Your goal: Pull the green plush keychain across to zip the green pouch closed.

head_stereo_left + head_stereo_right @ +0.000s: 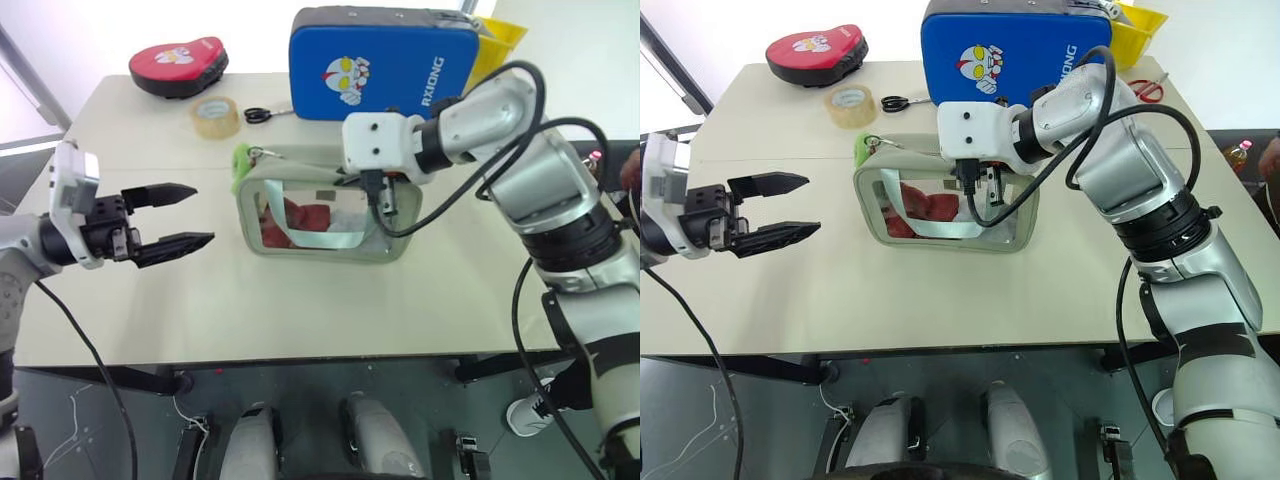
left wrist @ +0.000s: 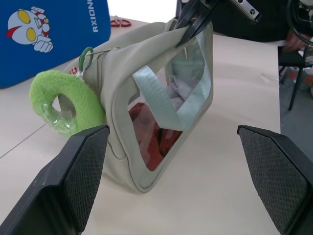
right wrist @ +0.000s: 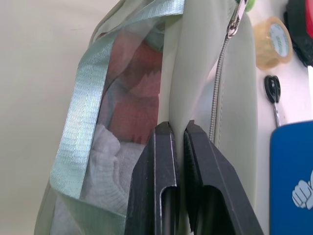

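Observation:
The pale green pouch point(image 1: 322, 236) stands upright in the middle of the table, its clear window showing red and white contents. Its zipper point(image 3: 218, 93) runs along the top. The lime-green plush keychain point(image 1: 241, 167) hangs at the pouch's top left corner, seen close up in the left wrist view as a fuzzy ring point(image 2: 66, 100). My right gripper point(image 3: 177, 129) is shut on the pouch's top edge at its right end, also visible from the head point(image 1: 378, 195). My left gripper point(image 1: 203, 213) is open, level, a short way left of the keychain and apart from it.
A big blue case point(image 1: 385, 62) stands behind the pouch. A tape roll point(image 1: 215, 116), black scissors point(image 1: 258, 114) and a red pad point(image 1: 178, 66) lie at the back left. A yellow bin point(image 1: 497, 45) sits back right. The table's front edge point(image 1: 300, 345) is near.

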Tool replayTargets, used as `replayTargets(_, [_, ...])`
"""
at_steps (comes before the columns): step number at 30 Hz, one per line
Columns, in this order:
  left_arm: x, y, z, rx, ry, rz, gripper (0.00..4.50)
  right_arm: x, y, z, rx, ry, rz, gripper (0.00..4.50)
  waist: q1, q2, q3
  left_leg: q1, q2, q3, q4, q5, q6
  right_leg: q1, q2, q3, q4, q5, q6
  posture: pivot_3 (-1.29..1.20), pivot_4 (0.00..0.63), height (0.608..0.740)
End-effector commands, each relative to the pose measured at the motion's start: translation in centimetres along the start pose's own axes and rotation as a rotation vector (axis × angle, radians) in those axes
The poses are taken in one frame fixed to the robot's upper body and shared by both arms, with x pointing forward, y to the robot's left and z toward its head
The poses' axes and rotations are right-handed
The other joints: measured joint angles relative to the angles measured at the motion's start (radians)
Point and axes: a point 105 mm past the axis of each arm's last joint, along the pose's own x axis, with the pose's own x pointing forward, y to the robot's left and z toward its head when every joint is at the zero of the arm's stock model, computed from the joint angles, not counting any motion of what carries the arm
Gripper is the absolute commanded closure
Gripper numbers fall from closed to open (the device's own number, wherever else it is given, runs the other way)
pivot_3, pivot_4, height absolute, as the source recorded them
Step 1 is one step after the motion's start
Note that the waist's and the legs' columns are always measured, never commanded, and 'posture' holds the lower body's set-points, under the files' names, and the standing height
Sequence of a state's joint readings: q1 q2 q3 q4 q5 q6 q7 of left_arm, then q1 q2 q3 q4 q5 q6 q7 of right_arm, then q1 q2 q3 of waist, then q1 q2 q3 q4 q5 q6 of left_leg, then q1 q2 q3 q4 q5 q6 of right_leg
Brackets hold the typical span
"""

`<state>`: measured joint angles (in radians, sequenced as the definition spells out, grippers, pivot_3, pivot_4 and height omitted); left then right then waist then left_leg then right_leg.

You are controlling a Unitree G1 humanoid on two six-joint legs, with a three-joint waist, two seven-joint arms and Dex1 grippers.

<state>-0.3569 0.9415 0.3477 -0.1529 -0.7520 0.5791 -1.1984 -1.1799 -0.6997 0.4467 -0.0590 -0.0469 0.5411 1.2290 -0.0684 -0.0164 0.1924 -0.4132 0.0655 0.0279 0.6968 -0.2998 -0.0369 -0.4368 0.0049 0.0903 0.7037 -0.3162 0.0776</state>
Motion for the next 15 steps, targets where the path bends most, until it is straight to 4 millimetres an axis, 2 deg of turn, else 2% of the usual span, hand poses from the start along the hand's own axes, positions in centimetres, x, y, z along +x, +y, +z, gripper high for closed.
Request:
replayTargets(1, [-0.1, 0.1, 0.7, 0.04, 0.003, -0.006, 0.0, -1.5, 0.2, 2.0, -0.034, -0.07, -0.033, 4.46, 0.0, 0.0, 0.0, 0.0, 0.0, 0.0, 0.0, 0.0, 0.0, 0.0, 0.0, 0.0, 0.0, 0.0, 0.0, 0.0, 0.15, 0.737])
replayTargets(8, [0.1, 0.2, 0.5, 0.041, 0.004, -0.011, 0.0, -1.0, 2.0, 2.1, -0.045, -0.094, 0.017, 4.46, -0.001, 0.0, 0.0, 0.0, 0.0, 0.0, 0.0, 0.0, 0.0, 0.0, 0.0, 0.0, 0.0, 0.0, 0.0, 0.0, 0.15, 0.737])
replayTargets(11, [0.2, 0.1, 0.5, 0.041, 0.003, -0.013, 0.0, -0.9, 2.4, 1.9, -0.034, -0.091, 0.027, 3.4, -0.001, 0.0, 0.0, 0.0, 0.0, 0.0, 0.0, 0.0, 0.0, 0.0, 0.0, 0.0, 0.0, 0.0, 0.0, 0.0, 0.15, 0.737])
replayTargets(15, [0.3, 0.1, 0.5, 0.044, 0.004, -0.015, 0.0, -1.5, 1.6, 1.3, 0.008, -0.079, -0.014, 1.33, -0.001, 0.0, 0.0, 0.0, 0.0, 0.0, 0.0, 0.0, 0.0, 0.0, 0.0, 0.0, 0.0, 0.0, 0.0, 0.0, 0.15, 0.737])
